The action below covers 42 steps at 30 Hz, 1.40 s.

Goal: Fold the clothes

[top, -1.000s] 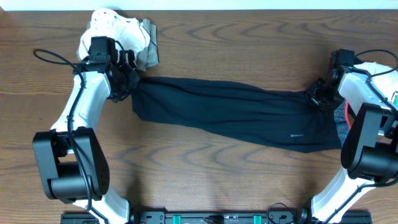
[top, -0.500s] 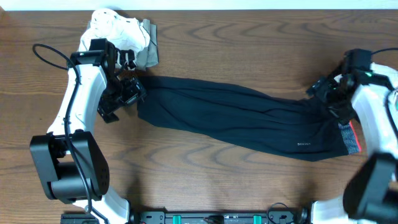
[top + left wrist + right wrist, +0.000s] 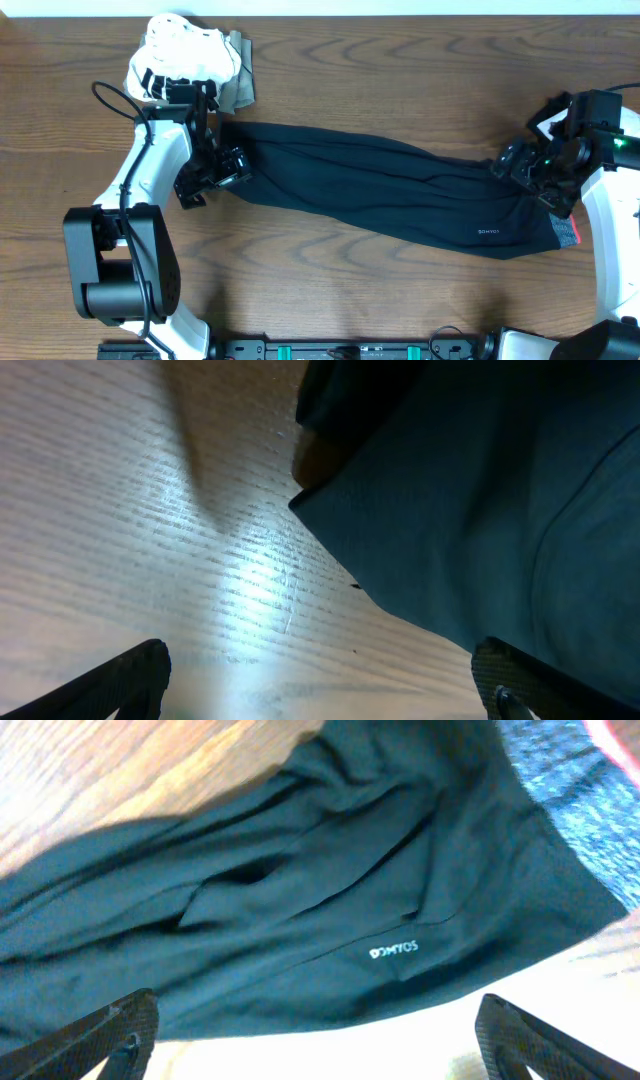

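The clothes in play are long black trousers [image 3: 380, 190], lying stretched out flat across the table. The leg ends lie at the left and the grey, red-edged waistband [image 3: 566, 232] at the right. My left gripper [image 3: 213, 177] hovers at the leg end, open and empty. In the left wrist view its fingers [image 3: 130, 675] straddle bare wood beside the trouser hem [image 3: 470, 510]. My right gripper [image 3: 532, 170] hangs open over the waist end. The right wrist view shows the trousers [image 3: 300, 910], a small white logo [image 3: 395, 950] and the waistband [image 3: 570, 790], with nothing between the jaws.
A white black-printed top [image 3: 180, 55] and an olive piece [image 3: 238, 85] lie bunched at the back left, just behind the left arm. The table's back edge [image 3: 400, 12] runs close behind them. The arm bases stand at the front edge.
Both grippers have opened and let go of the trousers, which now lie flat. The left gripper moved forward along the leg end; the right one lifted off the waist end.
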### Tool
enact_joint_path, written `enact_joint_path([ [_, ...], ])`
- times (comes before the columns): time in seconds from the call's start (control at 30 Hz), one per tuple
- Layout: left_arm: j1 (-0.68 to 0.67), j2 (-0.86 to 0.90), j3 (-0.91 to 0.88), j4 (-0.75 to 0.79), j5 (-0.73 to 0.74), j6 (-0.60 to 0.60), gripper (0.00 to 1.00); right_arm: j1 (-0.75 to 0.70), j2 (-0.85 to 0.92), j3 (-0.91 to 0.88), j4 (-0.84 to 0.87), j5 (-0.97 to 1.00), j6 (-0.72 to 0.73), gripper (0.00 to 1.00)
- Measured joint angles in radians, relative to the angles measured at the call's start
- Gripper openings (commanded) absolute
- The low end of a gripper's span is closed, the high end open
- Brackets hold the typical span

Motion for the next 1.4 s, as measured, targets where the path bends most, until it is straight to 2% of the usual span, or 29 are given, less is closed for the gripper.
enact_joint_path([
  [0.47, 0.0, 0.004, -0.066, 0.217, 0.064, 0.048, 1.0, 0.005, 0.0, 0.0, -0.074, -0.13, -0.149, 0.99],
  [0.77, 0.0, 0.069, -0.066, 0.277, 0.066, 0.05, 0.96, 0.045, 0.0, 0.0, -0.078, -0.141, -0.169, 0.99],
  [0.87, 0.0, 0.092, -0.063, 0.293, 0.066, 0.054, 0.9, 0.062, 0.0, 0.0, -0.077, -0.143, -0.172, 0.99],
  [0.93, 0.0, 0.094, -0.063, 0.294, 0.066, 0.055, 0.84, 0.071, 0.0, 0.0, -0.077, -0.144, -0.172, 0.99],
  [1.03, 0.0, 0.096, -0.064, 0.293, 0.066, 0.055, 0.69, 0.079, 0.0, 0.0, -0.072, -0.144, -0.173, 0.99],
  [1.23, 0.0, 0.107, -0.064, 0.258, 0.069, 0.058, 0.27, 0.082, 0.0, 0.0, -0.07, -0.144, -0.173, 0.99],
  [1.33, 0.0, 0.109, -0.064, 0.208, 0.07, 0.055, 0.15, 0.082, 0.0, -0.001, -0.07, -0.144, -0.173, 0.99],
  [1.4, 0.0, 0.109, -0.064, 0.168, 0.069, 0.053, 0.12, 0.082, 0.0, -0.001, -0.07, -0.144, -0.173, 0.99],
])
